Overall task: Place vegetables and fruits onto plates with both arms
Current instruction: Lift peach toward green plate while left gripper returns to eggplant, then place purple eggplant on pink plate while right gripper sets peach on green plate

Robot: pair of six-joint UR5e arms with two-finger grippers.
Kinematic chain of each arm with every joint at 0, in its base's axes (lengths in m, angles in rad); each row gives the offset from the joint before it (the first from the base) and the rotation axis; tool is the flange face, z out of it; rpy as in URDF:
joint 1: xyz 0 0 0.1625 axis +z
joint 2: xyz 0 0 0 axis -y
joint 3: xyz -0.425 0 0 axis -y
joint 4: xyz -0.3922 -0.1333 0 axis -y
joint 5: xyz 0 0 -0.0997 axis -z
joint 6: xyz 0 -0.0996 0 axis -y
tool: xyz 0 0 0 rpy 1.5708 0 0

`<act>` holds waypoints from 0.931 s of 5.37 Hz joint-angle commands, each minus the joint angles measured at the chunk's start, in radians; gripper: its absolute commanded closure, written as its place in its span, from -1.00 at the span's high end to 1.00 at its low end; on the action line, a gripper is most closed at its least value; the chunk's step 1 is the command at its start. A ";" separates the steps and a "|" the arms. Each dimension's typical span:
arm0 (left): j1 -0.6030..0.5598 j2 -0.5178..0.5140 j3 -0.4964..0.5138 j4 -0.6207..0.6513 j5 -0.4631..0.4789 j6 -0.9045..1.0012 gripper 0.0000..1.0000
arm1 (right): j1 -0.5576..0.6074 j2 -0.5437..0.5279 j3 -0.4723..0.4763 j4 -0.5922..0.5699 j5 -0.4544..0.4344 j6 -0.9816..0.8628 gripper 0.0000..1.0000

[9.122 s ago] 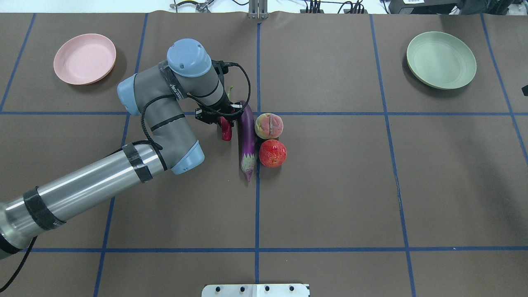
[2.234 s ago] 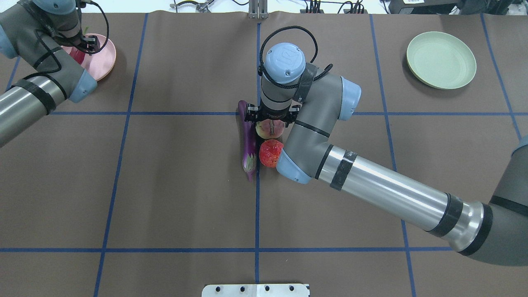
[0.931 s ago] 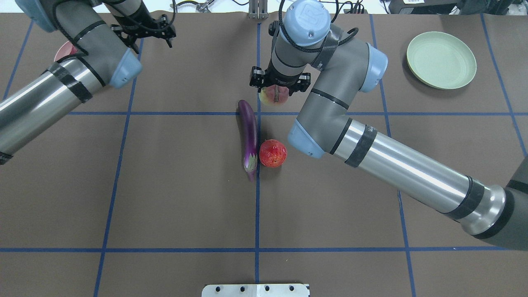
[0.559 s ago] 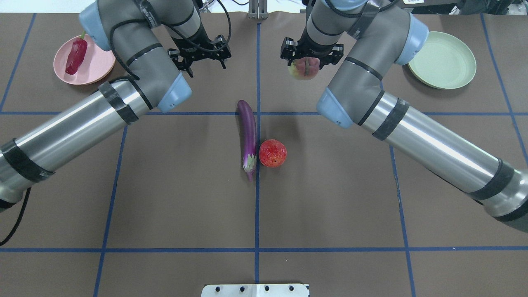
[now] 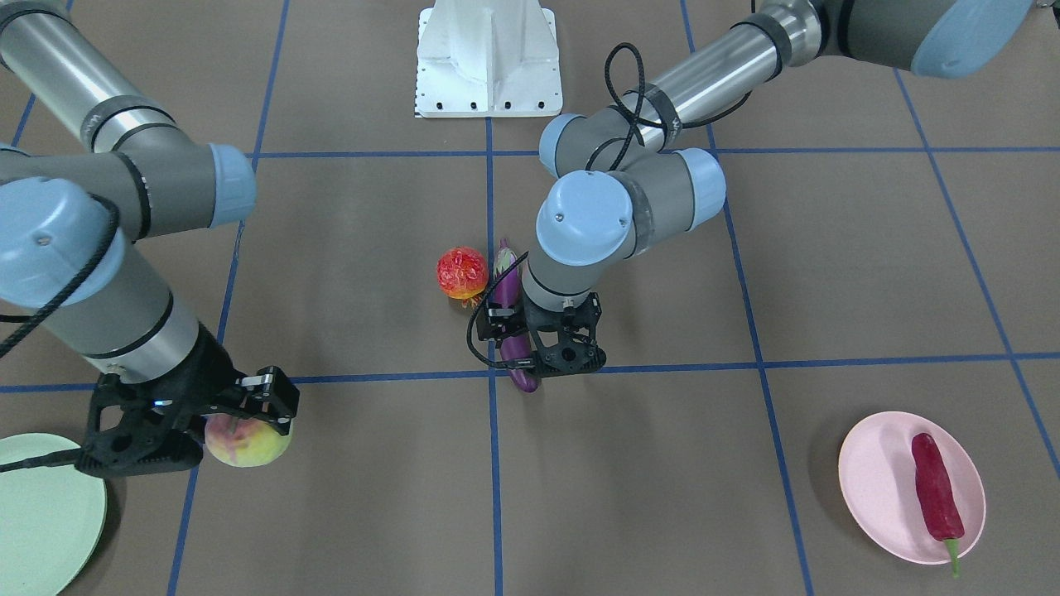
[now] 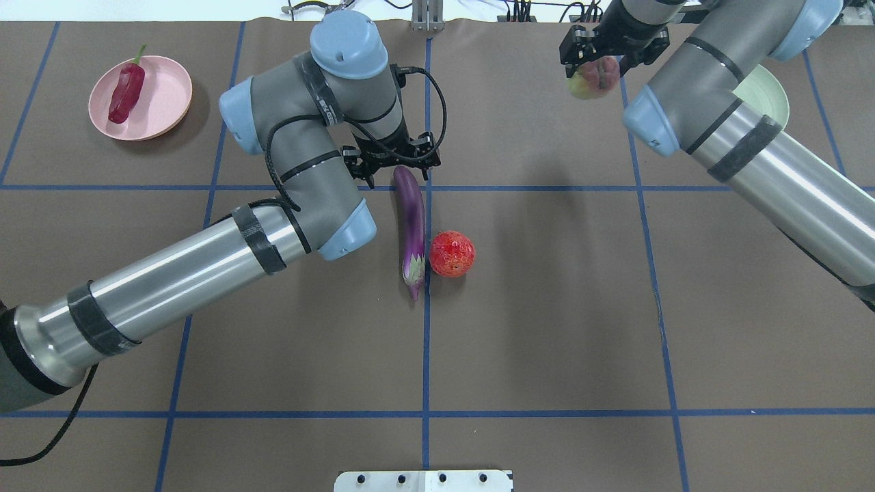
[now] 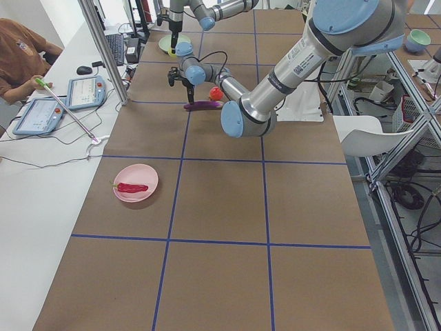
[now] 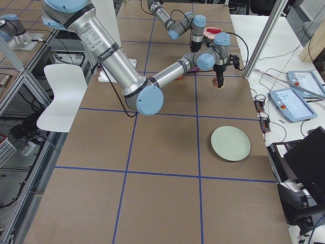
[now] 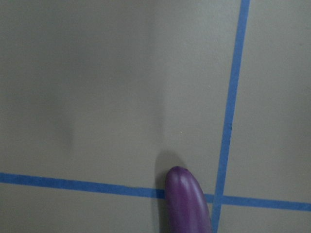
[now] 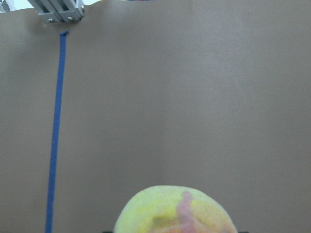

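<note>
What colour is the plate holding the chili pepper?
Pale pink; the plate shows best in the overhead exterior view.

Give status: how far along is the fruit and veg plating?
Done: the chili pepper lies on the pink plate. In hand: the right hand holds the peach beside the green plate, not over it; the left hand is open above the eggplant. Left: eggplant and red-orange fruit, both on the table.

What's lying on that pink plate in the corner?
One dark red chili pepper with a green stem lies on the pink plate, its stem tip poking past the rim. Nothing else shows on it; only the patch of plate under the pepper is hidden.
</note>
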 commanded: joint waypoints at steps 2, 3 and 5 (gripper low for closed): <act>0.062 -0.008 0.039 -0.007 0.066 -0.002 0.99 | 0.094 -0.072 -0.003 -0.003 0.061 -0.161 -1.00; 0.070 -0.011 0.044 -0.006 0.067 -0.002 0.95 | 0.113 -0.085 -0.006 -0.003 0.062 -0.194 -1.00; 0.079 -0.010 0.050 -0.006 0.067 -0.044 0.03 | 0.140 -0.102 -0.012 -0.003 0.094 -0.236 -1.00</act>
